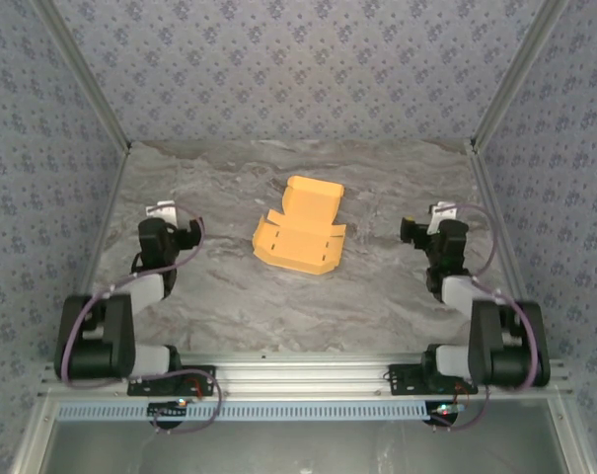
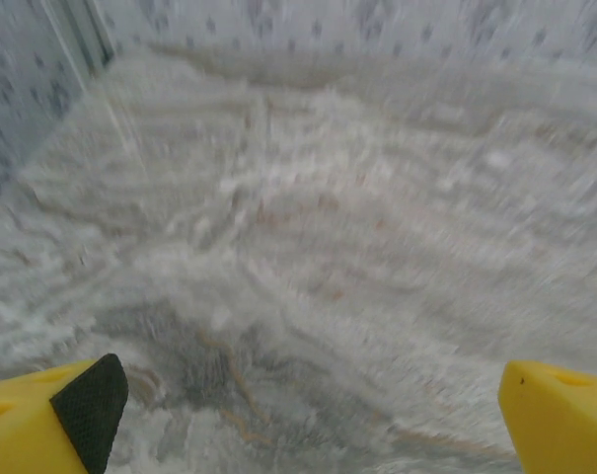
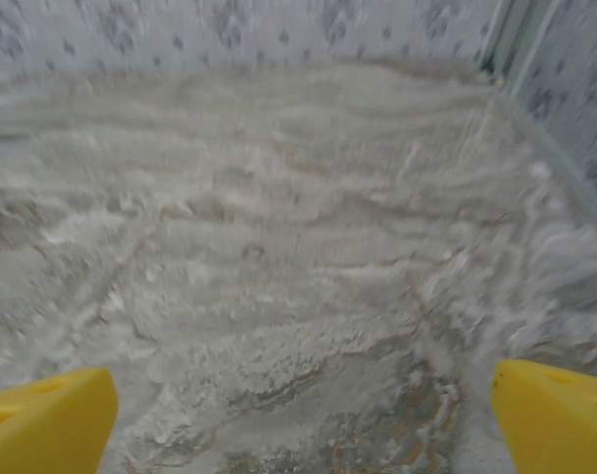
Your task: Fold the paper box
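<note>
Top external: paper box lies between left fingers and right fingers, both spread wide, empty; approach step, next likely needs both reaching inward

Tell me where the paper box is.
In the top view, the paper box lies centrally on the table, between the left gripper and the right gripper, touching neither.

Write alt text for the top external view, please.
An orange-yellow paper box, partly unfolded with its far flap tilted up, lies near the middle of a grey marbled table. The left tool and right tool rest at either side, clear of it, both empty.
</note>
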{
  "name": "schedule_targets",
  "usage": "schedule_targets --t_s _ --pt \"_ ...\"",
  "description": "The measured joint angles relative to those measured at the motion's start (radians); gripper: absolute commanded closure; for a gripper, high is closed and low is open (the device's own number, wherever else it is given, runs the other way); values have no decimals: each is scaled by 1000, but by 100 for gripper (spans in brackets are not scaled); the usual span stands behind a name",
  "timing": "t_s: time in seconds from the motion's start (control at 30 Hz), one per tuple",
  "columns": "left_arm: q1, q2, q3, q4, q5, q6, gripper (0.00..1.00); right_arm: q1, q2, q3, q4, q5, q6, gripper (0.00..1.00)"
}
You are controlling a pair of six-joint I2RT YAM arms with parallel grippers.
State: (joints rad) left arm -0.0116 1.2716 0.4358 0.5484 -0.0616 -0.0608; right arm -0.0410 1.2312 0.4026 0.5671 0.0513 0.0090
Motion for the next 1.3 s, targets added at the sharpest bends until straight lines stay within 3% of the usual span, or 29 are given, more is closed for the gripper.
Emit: schedule_targets --t_s 0.2,0.3,0.4,0.53,0.73,0.8,0.9,1.1,1.17,1.3 --pt "-110 -296 172 -346 23 -121 1 18 -377 137 -299 66 111 0" --pt "-117 -325 346 -586 12 -308 1 8 -434 288 -526 182 326 0" --pt "-99 -287 514 -785 76 -431 1 -16 -437 370 -674 197 453 0" --pt "-131 -204 644 -936 171 -449 1 50 -372 378 -805 167 553 0" --pt "-315 -81 632 -1047 179 -402 1 397 -63 431 -931 125 597 0" --pt "-329 -53 602 -1047 175 -401 1 484 34 457 -945 85 608 2" --pt "-328 -33 561 -1050 146 -401 1 535 156 505 -954 13 640 4" --pt "-327 -33 553 -1044 85 -405 1 577 364 618 -965 -40 720 21" --pt "-327 -44 536 -1035 65 -413 1 580 413 638 -973 -29 732 31" --pt "-327 -68 516 -1043 29 -432 1 573 472 673 -1023 -1 723 73"
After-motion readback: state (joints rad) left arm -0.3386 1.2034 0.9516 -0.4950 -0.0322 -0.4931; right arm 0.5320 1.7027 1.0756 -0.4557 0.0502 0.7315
